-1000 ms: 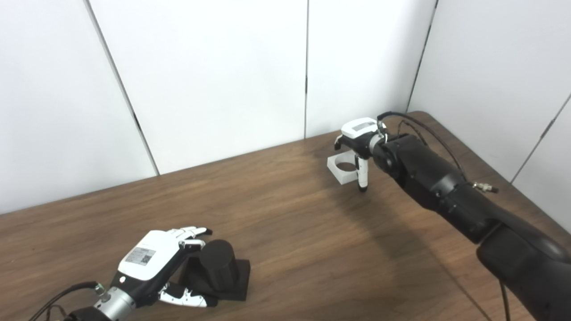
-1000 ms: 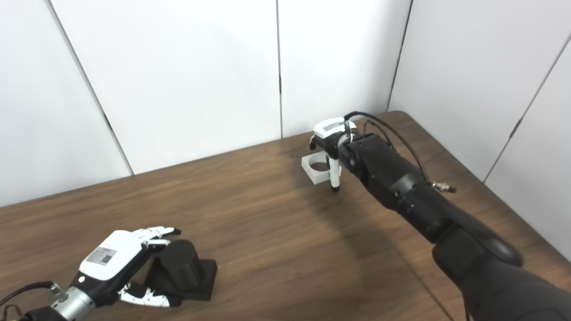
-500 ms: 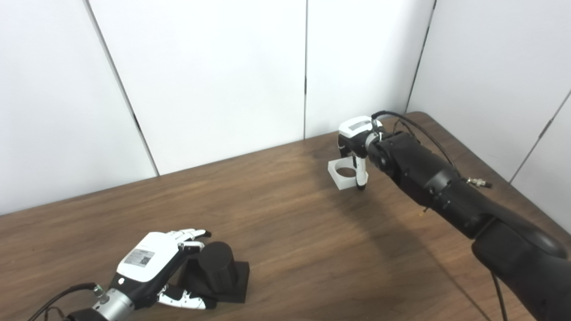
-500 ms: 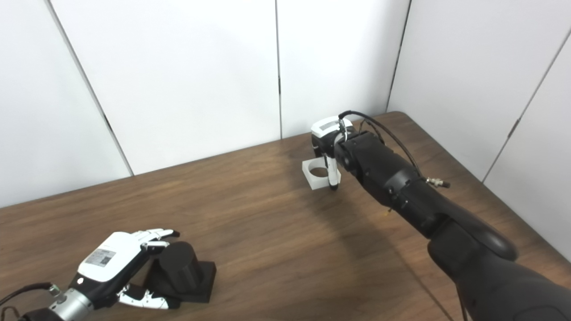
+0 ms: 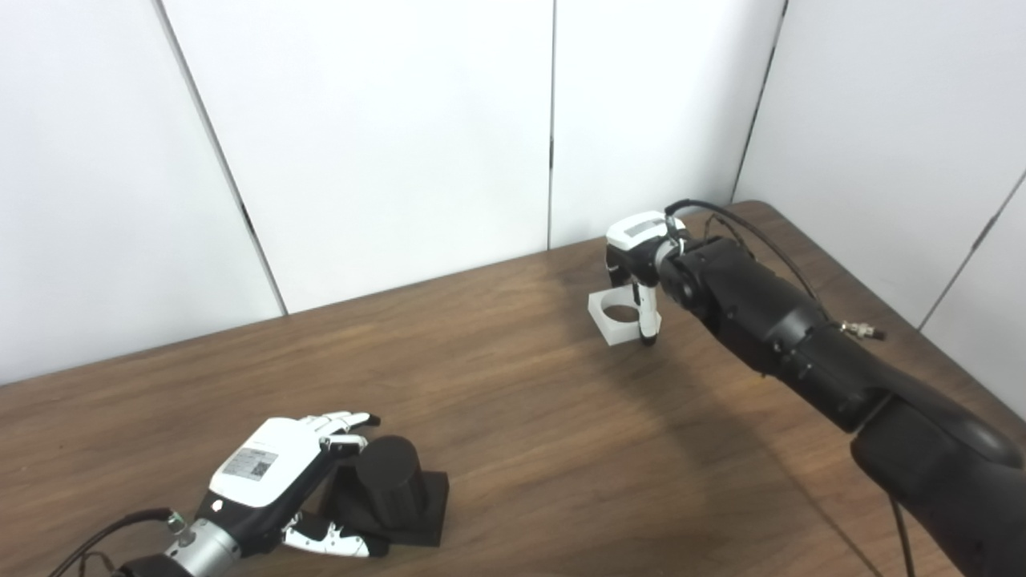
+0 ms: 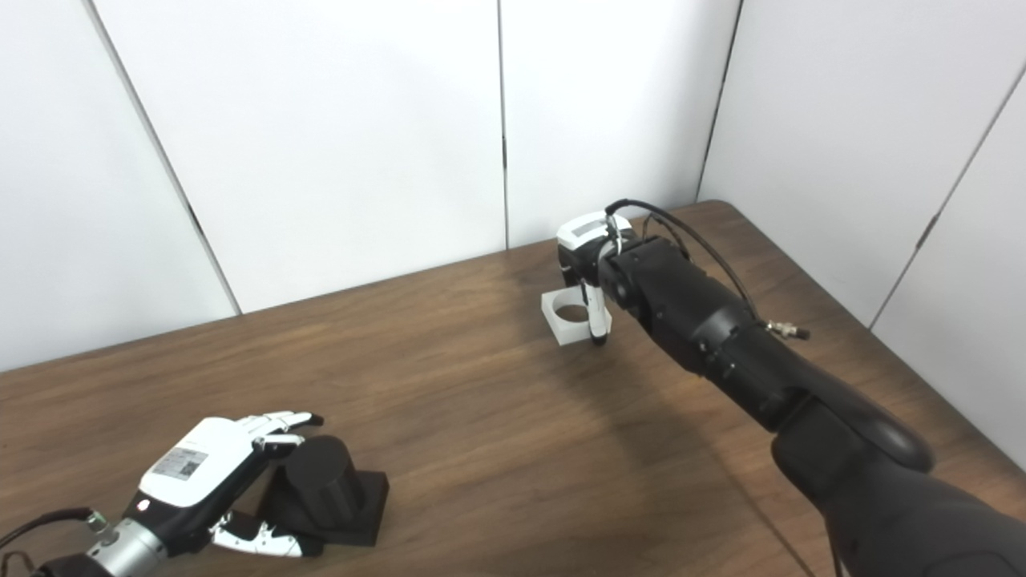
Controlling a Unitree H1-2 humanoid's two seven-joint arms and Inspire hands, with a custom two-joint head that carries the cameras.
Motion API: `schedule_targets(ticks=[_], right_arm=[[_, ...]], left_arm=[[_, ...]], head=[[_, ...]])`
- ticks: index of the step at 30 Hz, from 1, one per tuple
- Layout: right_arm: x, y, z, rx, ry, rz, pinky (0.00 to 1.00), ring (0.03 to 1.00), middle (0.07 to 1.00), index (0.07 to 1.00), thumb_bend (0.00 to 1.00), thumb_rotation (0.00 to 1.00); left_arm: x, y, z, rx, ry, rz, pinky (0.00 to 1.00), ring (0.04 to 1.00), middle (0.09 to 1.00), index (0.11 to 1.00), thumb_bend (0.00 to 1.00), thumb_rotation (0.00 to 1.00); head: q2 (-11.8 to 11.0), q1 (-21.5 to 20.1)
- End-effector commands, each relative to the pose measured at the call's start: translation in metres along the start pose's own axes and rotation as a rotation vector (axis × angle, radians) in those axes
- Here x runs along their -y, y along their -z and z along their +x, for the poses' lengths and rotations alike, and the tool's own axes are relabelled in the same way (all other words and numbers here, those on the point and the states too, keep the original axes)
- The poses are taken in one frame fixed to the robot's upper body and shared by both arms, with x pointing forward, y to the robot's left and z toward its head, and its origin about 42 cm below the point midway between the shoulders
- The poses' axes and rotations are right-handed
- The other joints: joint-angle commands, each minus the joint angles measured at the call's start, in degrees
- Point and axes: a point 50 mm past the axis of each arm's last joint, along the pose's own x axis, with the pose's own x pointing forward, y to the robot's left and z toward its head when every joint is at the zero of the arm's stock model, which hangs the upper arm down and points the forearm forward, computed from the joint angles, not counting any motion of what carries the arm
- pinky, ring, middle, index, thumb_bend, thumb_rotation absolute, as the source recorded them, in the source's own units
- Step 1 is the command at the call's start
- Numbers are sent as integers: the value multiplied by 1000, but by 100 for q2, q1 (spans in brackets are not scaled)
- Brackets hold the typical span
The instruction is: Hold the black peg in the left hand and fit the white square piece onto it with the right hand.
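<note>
1. Brown wooden table (image 5: 561,417), set against white panelled walls (image 5: 385,136).
2. Black peg (image 5: 389,481): upright, long axis vertical, on its square base near the front left edge; left hand (image 5: 276,481), fingers spread, cups it.
3. White square piece (image 5: 621,314): far right, hole upward; right hand (image 5: 641,256) fingers clamp it.
</note>
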Motion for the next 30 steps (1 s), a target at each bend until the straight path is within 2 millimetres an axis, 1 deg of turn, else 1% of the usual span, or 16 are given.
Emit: schedule_targets(ticks=[1,2,4,6,12,14,17,20,22,23,25,29,30], right_arm=[[25,10,-6,30,93,38,872,841,766,483,524,141],[27,10,-8,45,106,63,879,849,770,482,524,139],[32,11,-13,76,126,95,857,849,764,481,523,135],[39,10,-19,100,141,106,854,856,766,480,523,134],[59,0,-40,187,197,100,818,848,766,481,521,131],[63,-4,-46,212,211,107,831,853,767,480,521,131],[70,-10,-55,260,231,105,852,858,768,480,521,130],[75,-15,-64,315,244,89,831,847,768,479,520,129],[78,-18,-70,340,252,88,836,848,770,479,521,130],[79,-19,-72,349,255,88,833,844,765,479,521,130],[81,-23,-77,378,264,79,832,843,762,479,521,130],[87,-37,-88,455,276,64,827,835,759,479,521,128],[88,-40,-90,474,280,63,811,829,755,479,521,128]], left_arm=[[42,12,-30,-69,239,40,805,864,872,492,524,65],[42,12,-30,-69,237,45,802,862,870,492,524,65],[42,11,-29,-69,239,47,801,862,872,492,524,66],[42,11,-28,-68,239,43,806,865,878,492,524,66],[45,12,-26,-80,239,39,821,881,883,492,524,68],[45,12,-25,-88,241,38,830,886,886,492,524,68],[45,10,-22,-96,243,43,843,890,892,493,524,69],[44,7,-18,-97,242,47,854,892,903,493,523,71],[44,5,-14,-94,236,45,846,892,902,493,523,72],[44,4,-13,-92,232,42,841,890,896,493,523,71],[45,2,-10,-90,225,32,845,891,895,493,523,71],[45,-1,-6,-87,225,37,861,900,898,492,523,72],[44,-2,-5,-87,226,40,862,901,899,492,523,73]], head=[[25,70],[25,70],[75,207],[96,289],[218,580],[260,689],[323,978],[399,1293],[453,1524],[458,1548],[501,1727],[575,1897],[595,1941]])
